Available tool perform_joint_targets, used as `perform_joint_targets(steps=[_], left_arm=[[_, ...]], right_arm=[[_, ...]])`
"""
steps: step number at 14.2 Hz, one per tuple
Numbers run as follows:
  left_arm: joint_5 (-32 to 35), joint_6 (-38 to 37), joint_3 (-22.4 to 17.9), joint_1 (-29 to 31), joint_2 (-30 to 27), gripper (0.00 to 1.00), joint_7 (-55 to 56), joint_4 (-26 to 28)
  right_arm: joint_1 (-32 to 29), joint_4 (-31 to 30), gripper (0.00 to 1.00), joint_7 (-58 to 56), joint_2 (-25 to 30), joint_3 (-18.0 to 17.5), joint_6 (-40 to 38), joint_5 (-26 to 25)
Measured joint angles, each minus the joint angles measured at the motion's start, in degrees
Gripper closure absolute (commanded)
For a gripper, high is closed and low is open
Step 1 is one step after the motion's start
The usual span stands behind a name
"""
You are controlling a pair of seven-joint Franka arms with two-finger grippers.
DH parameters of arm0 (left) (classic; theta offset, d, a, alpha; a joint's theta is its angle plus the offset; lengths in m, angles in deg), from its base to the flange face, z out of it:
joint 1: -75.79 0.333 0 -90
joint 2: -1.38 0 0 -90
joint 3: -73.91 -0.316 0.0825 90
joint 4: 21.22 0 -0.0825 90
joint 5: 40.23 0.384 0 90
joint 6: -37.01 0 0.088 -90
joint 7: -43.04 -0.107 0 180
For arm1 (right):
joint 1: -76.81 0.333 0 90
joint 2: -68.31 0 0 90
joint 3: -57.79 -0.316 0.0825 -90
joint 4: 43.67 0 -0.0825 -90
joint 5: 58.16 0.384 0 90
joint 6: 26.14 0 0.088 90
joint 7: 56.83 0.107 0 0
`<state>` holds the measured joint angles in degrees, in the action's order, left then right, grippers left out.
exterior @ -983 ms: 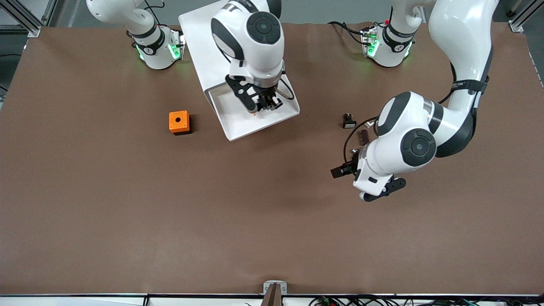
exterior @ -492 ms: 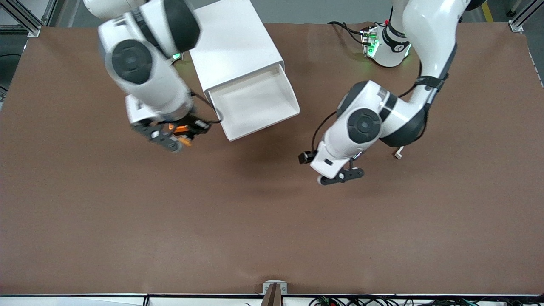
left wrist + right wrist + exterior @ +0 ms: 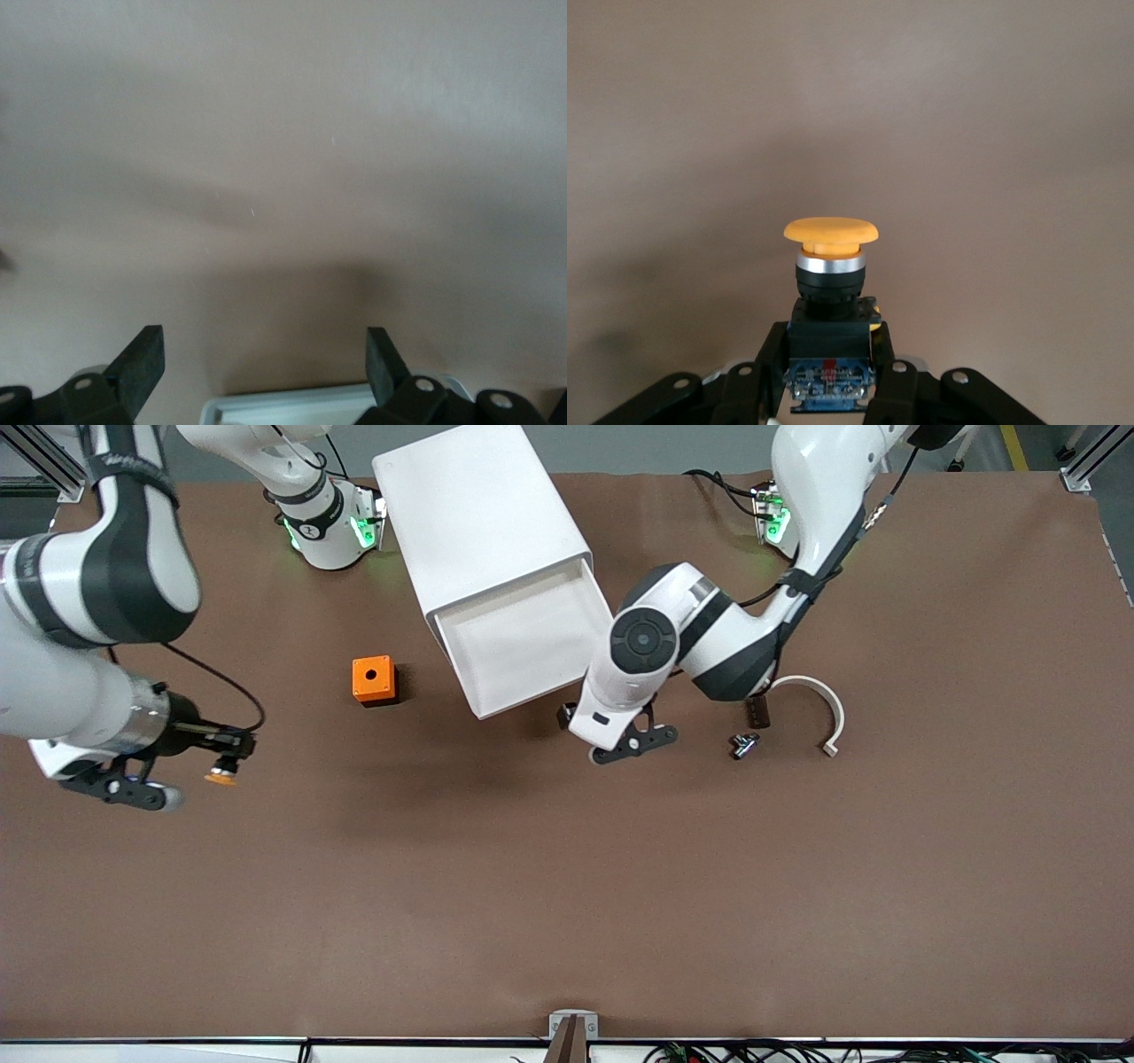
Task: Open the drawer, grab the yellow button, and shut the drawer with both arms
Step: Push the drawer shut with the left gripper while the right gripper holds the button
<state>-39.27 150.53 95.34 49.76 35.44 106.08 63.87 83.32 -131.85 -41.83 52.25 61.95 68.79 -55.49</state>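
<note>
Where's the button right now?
The button is clamped in the right tool, up over bare table toward the right arm's end, well clear of the orange cube and the open drawer.

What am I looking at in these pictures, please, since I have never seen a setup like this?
These are two white robot arms bolted to a brown table, each ending in a black two-fingered claw. The wide picture comes from a high camera facing the robots; the other two come from cameras on the wrists.

The right claw is shut on a small push button with an orange-yellow cap, over bare table toward the right arm's end. The left claw is open and holds nothing, just beside the front of the open top drawer of a white cabinet.

Also on the table are an orange cube with a hole, a curved white strip, and two small dark parts beside it.
</note>
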Motion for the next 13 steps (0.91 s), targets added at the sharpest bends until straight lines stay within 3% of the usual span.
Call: perform_joint_targets(steps=[4, 8, 13], left_arm=[[0.00, 0.15, 0.64, -4.32, 0.60, 0.00, 7.83, 0.17], [0.00, 0.12, 4.34, -5.40, 0.64, 0.00, 13.38, 2.16], [0.00, 0.12, 8.46, -5.42, 0.63, 0.00, 17.12, 3.67]], right_arm=[[-4.65, -8.57, 1.00, -5.90, -0.30, -0.07, 11.83, -3.38], [-9.39, -18.69, 1.00, -12.34, -1.16, -0.07, 27.36, -4.03], [-12.14, -25.00, 1.00, -14.70, -5.16, -0.10, 39.58, -4.07]])
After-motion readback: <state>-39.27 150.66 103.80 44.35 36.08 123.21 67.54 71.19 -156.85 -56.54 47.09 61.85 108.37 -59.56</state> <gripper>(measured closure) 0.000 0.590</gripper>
